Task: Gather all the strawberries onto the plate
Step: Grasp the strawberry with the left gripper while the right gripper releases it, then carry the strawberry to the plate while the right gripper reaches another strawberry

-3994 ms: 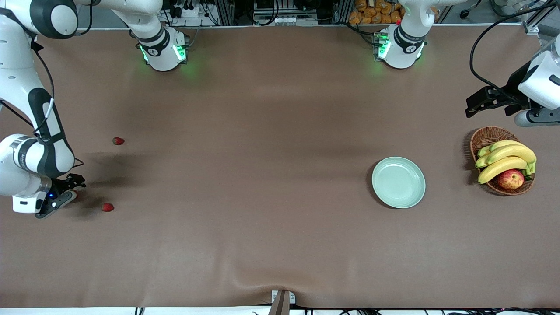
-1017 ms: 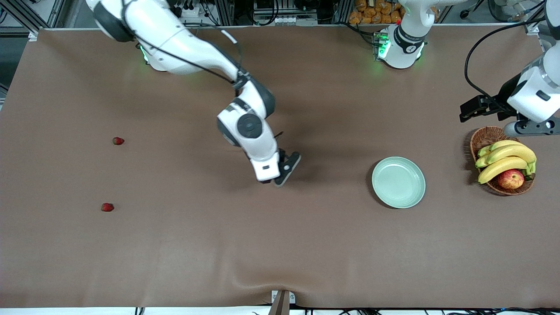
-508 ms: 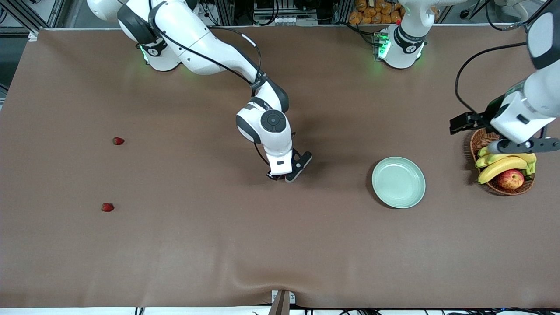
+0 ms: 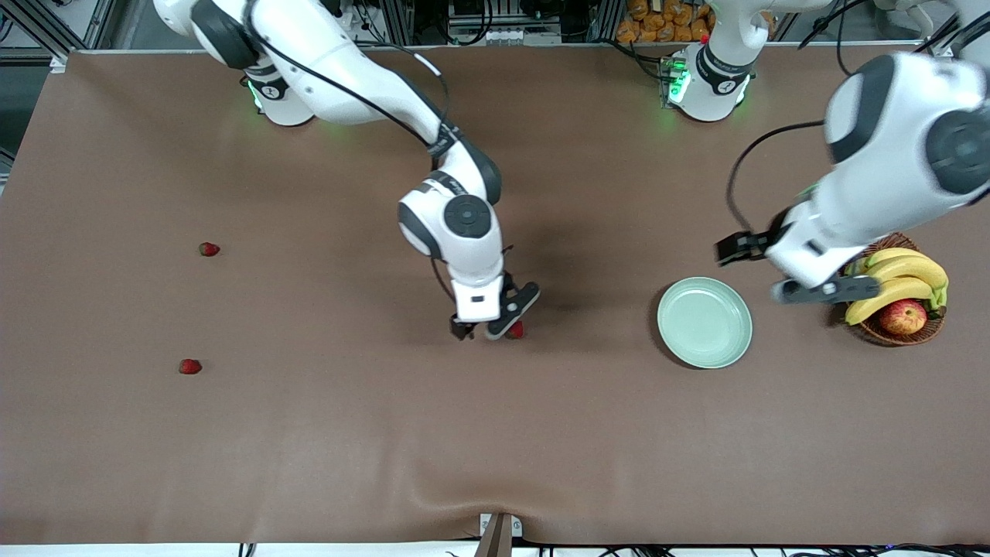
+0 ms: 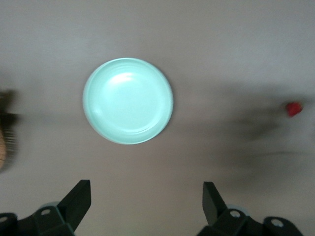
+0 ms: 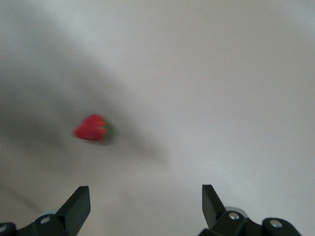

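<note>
Strawberries lie apart: one sits mid-table just beside our right gripper, fingers spread and empty, seemingly staged for our left gripper, also spread, by the empty plate, while two wait toward the right arm's end.

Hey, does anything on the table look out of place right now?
Yes: one strawberry lies on the bare table under the open right hand, short of the plate, which holds nothing. Two more strawberries lie toward the right arm's end.
</note>
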You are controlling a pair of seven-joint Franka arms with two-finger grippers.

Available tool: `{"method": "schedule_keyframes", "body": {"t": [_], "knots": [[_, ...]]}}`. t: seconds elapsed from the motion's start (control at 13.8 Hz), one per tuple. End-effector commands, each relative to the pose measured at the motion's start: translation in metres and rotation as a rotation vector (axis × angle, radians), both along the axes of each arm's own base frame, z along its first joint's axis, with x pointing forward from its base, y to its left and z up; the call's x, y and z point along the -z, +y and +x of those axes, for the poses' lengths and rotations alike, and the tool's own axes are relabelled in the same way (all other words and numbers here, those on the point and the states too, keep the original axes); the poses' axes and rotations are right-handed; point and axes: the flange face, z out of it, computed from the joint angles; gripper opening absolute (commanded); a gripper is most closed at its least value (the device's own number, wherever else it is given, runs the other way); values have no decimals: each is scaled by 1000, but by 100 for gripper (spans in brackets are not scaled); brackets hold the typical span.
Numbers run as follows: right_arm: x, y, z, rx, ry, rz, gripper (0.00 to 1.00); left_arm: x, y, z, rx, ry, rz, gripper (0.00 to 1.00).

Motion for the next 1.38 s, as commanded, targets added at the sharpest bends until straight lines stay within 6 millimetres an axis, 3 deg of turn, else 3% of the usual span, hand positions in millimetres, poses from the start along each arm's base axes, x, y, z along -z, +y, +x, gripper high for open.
{"method": "schedule_keyframes", "body": {"t": [0.0,0.15,0.36,0.58,0.8,0.94,1.09,1.31], "knots": [[-50,-74,38,122,11,-15,100,40,-58,14,-121,-23,-27,100],[-79,-130,66,206,-5,-7,100,65,-98,25,-168,-41,-46,100],[-112,-237,105,360,-22,-1,100,106,-165,29,-141,-44,-71,100],[-106,-319,121,477,9,-14,100,153,-216,19,-191,-83,-107,100],[-105,-365,128,544,15,-16,100,194,-253,9,-274,-118,-152,100],[-107,-403,132,593,18,-11,100,215,-264,3,-292,-113,-153,100],[-104,-413,133,602,22,-14,100,239,-275,-6,-279,-105,-146,87],[-103,-434,134,659,43,42,100,263,-290,-14,-308,-123,-170,81]]}}
